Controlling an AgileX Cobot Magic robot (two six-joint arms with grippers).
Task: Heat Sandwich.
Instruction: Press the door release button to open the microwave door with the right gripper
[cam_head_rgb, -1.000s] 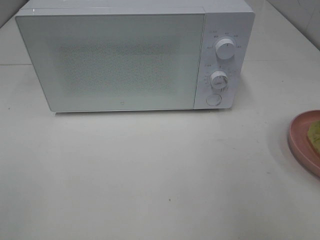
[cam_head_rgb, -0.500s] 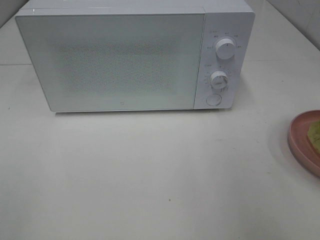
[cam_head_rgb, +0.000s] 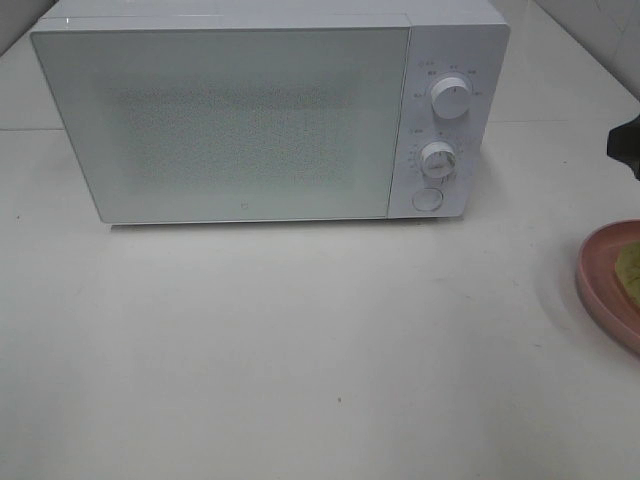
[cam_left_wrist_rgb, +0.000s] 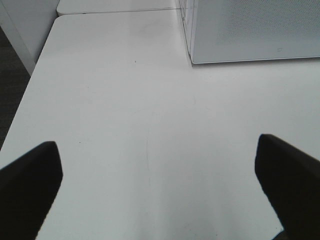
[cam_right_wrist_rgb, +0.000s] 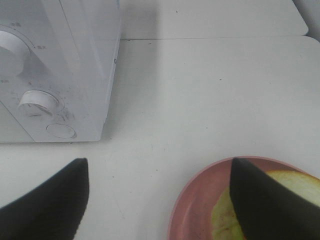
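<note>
Your right gripper (cam_right_wrist_rgb: 159, 162) hung open and empty near the sandwich (cam_right_wrist_rgb: 222, 225), your left gripper (cam_left_wrist_rgb: 156, 142) likewise, and the microwave (cam_head_rgb: 220, 120) was still unopened.

The plate (cam_head_rgb: 592, 278) and sandwich (cam_head_rgb: 630, 268) run off the high view's edge. A finger (cam_right_wrist_rgb: 270, 205) of the right pincer (cam_right_wrist_rgb: 157, 170) covers part of the sandwich. Marks around the knobs (cam_head_rgb: 452, 98) are too small to read.

One white microwave (cam_head_rgb: 250, 120) stands at twelve o'clock on one white table (cam_head_rgb: 300, 350). Its panel carries two dials, an upper knob (cam_head_rgb: 452, 98) and a lower knob (cam_head_rgb: 438, 159), plus one round button (cam_head_rgb: 427, 200). One pink plate (cam_head_rgb: 600, 285) lies at four o'clock, bearing one sandwich (cam_head_rgb: 629, 268). Two grippers show, the left gripper (cam_left_wrist_rgb: 157, 142) and the right gripper (cam_right_wrist_rgb: 159, 164), each with two dark fingers (cam_left_wrist_rgb: 30, 185).
</note>
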